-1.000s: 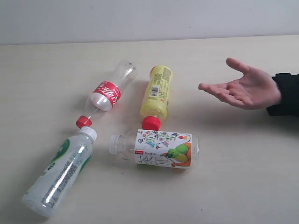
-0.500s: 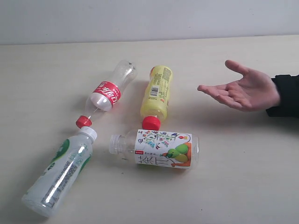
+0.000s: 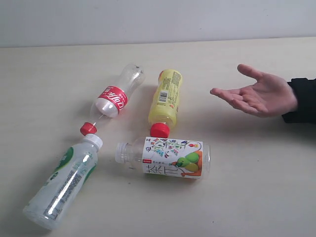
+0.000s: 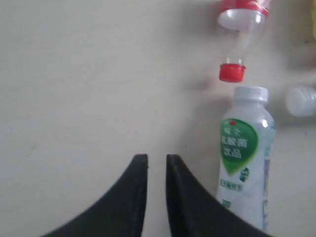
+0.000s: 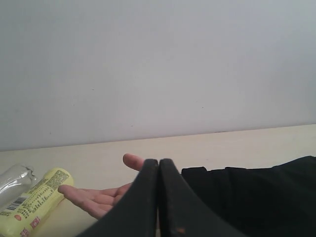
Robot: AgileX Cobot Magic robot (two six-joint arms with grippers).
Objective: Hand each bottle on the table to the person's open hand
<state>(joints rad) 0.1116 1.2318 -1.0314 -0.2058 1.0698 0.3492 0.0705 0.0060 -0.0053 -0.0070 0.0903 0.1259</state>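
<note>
Four small plastic bottles (image 3: 168, 157) unmoved; person's open hand (image 3: 259, 96) barely shifted.
Left gripper (image 4: 156, 159) slightly parted, right gripper (image 5: 158, 163) closed; both empty.

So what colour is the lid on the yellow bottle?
Red. The cap on the yellow bottle shows most clearly in the exterior view.

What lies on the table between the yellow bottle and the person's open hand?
Nothing. In the exterior view only bare table separates the yellow bottle from the open hand.
</note>
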